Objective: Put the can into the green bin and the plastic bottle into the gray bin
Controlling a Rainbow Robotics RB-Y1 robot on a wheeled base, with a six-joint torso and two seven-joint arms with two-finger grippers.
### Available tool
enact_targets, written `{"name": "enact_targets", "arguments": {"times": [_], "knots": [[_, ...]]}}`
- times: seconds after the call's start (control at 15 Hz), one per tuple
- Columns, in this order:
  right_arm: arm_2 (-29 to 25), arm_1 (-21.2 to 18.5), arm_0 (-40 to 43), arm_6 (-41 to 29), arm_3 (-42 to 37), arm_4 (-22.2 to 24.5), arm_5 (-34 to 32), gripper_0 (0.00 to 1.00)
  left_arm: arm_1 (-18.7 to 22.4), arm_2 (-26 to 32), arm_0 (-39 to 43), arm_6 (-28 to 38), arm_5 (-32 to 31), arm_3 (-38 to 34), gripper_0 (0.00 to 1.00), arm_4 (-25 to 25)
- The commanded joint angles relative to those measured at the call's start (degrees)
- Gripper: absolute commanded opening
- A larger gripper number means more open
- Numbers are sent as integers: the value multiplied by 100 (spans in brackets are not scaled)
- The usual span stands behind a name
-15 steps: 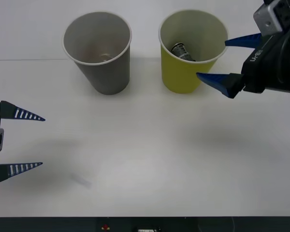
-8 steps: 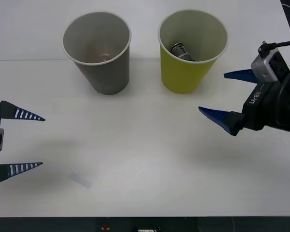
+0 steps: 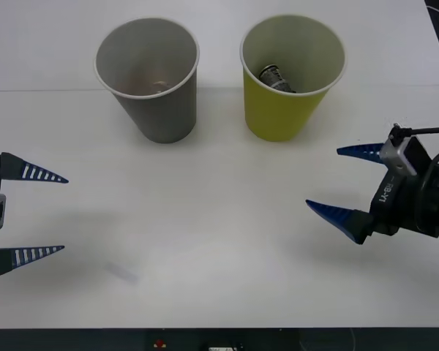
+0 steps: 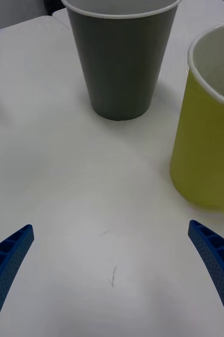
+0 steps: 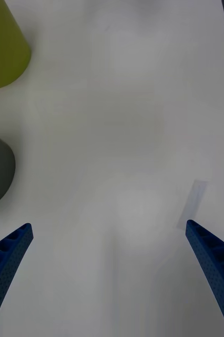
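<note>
The right gripper (image 3: 342, 180) has drawn back from the green bin (image 3: 291, 80) since a second ago: then its blue fingers flanked the cup's right side near the rim, half a second ago they were lower and clear of it, and now they hang over the bare worktop (image 3: 219, 241) at the right, well apart from the cup and nearer the robot. Its fingers are spread wide with nothing between them, as the right wrist view confirms (image 4: 112, 284).

The can (image 3: 276, 78) lies tilted inside the green bin, against the pale inner wall, in the same spot as before. The gray bin (image 3: 148, 77) stands upright just left of the green one, unmoved; a small pale shape sits at its bottom, too faint to identify.

The left gripper (image 3: 40, 214) is parked at the worktop's left edge, fingers spread and empty, exactly where it was in the earlier frames. A faint smudge (image 3: 123, 273) marks the worktop near it.
</note>
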Motion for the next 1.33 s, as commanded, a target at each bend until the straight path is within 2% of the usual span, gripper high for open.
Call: {"name": "enact_targets", "arguments": {"times": [0.07, 0.47, 0.67, 0.8, 0.93, 1.0, 1.33], "knots": [[55, 0, 120, 645, 460, -247, 167, 100, 0, 0, 0, 0, 0, 0, 100, 0], [82, 0, 691, 1656, 750, -493, 607, 100, 0, 0, 0, 0, 0, 0, 100, 0], [91, 0, 805, 2262, 1119, -836, 651, 100, 0, 0, 0, 0, 0, 0, 100, 0], [-32, -79, 787, 2429, 1058, -607, 554, 100, 0, 0, 0, 0, 0, 0, 100, 0], [-112, -457, 779, 2271, 777, -344, 466, 100, 0, 0, 0, 0, 0, 0, 100, 0], [-85, -791, 814, 2052, 662, -335, 466, 100, 0, 0, 0, 0, 0, 0, 100, 0], [-85, -1854, 919, 1797, 495, -660, 466, 100, 0, 0, 0, 0, 0, 0, 100, 0]]}}
